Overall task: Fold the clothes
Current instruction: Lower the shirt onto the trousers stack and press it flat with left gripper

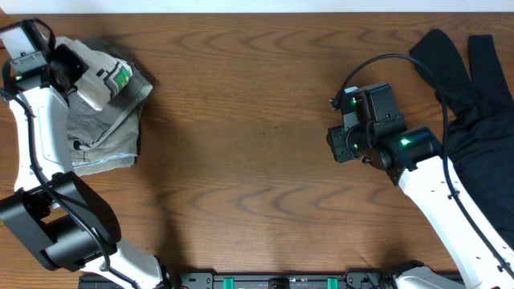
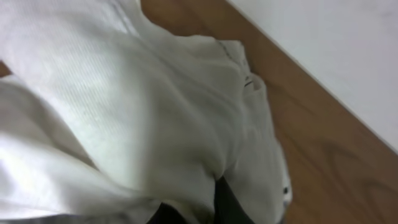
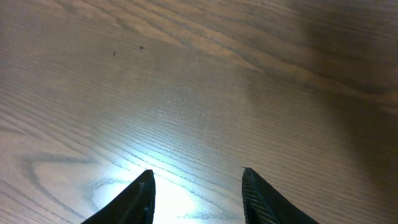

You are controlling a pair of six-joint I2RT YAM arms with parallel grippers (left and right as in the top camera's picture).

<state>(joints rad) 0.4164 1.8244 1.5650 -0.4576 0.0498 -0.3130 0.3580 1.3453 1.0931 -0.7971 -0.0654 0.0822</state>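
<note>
Stacking looks to us like the step in hand. Our left hand (image 1: 71, 66) is at the far left corner of the counter (image 1: 241, 160), clenched on the white shirt (image 1: 98, 80), which is bunched into a compact bundle with its green print facing up. The bundle is over the grey and khaki trousers (image 1: 104, 132), a rough flat pile at the left edge; we cannot tell whether it rests on them or hangs just above. From the left wrist we see white cloth pressed close, bare wood and a white surface beyond it, with a dark finger (image 2: 219, 202) buried in the folds.

Our right hand (image 3: 196, 175) hangs over bare wood right of centre, fingers apart and holding nothing. The black garment (image 1: 474, 104) lies unfolded at the far right, just beyond that arm.

We judge the shirt nearly done and the black garment not begun. Next, the left hand would need to let go cleanly and lift straight off so the bundle does not drag open. The right hand could then reach right for a black edge and draw it to the open middle.
</note>
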